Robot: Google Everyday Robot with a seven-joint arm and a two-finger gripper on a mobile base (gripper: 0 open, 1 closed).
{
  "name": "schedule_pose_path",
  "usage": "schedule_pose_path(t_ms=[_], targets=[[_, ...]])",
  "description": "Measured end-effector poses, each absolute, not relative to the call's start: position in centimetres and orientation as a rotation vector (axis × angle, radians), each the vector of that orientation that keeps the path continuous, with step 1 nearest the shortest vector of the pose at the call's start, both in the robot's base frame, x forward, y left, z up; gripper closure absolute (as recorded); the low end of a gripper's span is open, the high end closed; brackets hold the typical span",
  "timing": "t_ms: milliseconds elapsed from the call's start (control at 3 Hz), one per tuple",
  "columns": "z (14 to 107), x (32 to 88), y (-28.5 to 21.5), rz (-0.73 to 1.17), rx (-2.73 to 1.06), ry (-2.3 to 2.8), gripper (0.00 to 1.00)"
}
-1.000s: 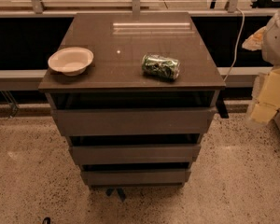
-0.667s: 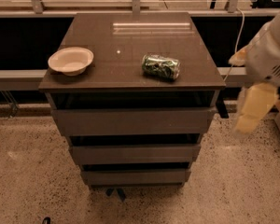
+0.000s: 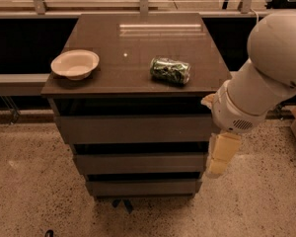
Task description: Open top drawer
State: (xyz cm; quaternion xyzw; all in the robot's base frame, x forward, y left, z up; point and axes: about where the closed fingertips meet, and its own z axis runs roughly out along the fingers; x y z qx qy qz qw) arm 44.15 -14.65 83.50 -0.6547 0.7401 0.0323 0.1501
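Observation:
The top drawer [image 3: 135, 128] is the widest of three plain dark grey-brown handleless fronts, just under the cabinet top. It stands closed, with a dark gap above it. The narrower middle drawer [image 3: 140, 163] and the smallest bottom drawer [image 3: 143, 186] sit below it. My white arm [image 3: 266, 68] reaches in from the right. My gripper [image 3: 221, 154] hangs pointing down beside the right end of the drawers, about level with the middle drawer and apart from the top drawer's front.
On the cabinet top [image 3: 138, 33] a white bowl [image 3: 75, 63] sits at the left front and a crushed green can [image 3: 170, 70] lies at the right front. A rail [image 3: 19, 80] runs behind at the left. Speckled floor [image 3: 34, 181] surrounds the cabinet.
My arm has swung in from the right edge toward the cabinet, and the gripper has dropped lower, close to the drawers' right end. The drawers, bowl and can have not moved.

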Motion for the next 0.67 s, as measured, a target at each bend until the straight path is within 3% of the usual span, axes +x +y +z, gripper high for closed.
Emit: schedule_pose_path(t_ms=[667], targets=[[76.6, 46.5, -10.3, 0.157, -1.832, 2.073, 0.00]])
